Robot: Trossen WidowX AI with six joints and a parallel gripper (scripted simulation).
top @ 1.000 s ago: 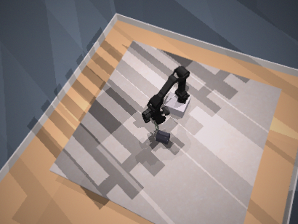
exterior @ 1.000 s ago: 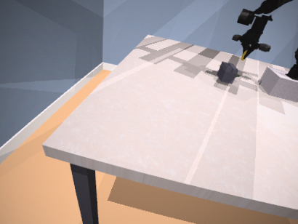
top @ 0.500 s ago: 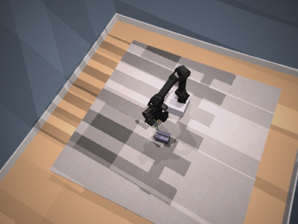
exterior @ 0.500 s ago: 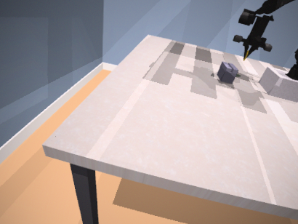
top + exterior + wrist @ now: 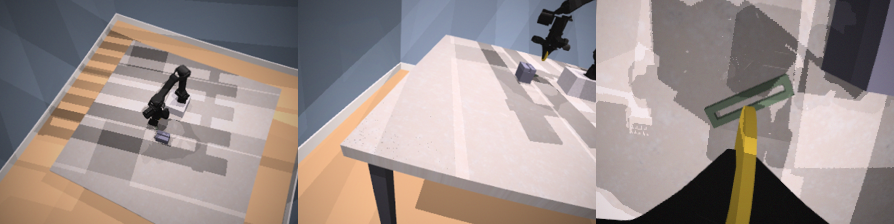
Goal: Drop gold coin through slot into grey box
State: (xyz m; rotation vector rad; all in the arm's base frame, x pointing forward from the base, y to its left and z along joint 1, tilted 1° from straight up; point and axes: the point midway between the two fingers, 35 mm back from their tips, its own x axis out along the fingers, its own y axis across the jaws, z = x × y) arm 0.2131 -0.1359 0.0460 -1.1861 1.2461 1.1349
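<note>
Gold shows between the black jaws: the coin [image 5: 744, 183] is clamped edge-on in the gripper [image 5: 546, 53], its rim sticking out below the fingertips. In the exterior view it hangs in the air, well above the table [image 5: 443, 120], near that surface's middle. Directly under it in the wrist view lies the dark-green holder [image 5: 750, 100], vacated, its long slot lying at an angle to the coin's plane. The grey box [image 5: 525, 71] stands just beside the holder, towards the near-left of the gripper as the exterior view has it; a dark line across its lid looks like the slot, though its exact direction is hard to read at this size.

Judging by this, the pick-up is done and the carry to the box is in hand. The next move calls for shifting the coin sideways until it is over the lid, turning the wrist so the coin's plane runs along the slot, and lowering until the rim enters before letting go. With so little clearance, a small twist or offset would likely leave the coin lying on the lid.
</note>
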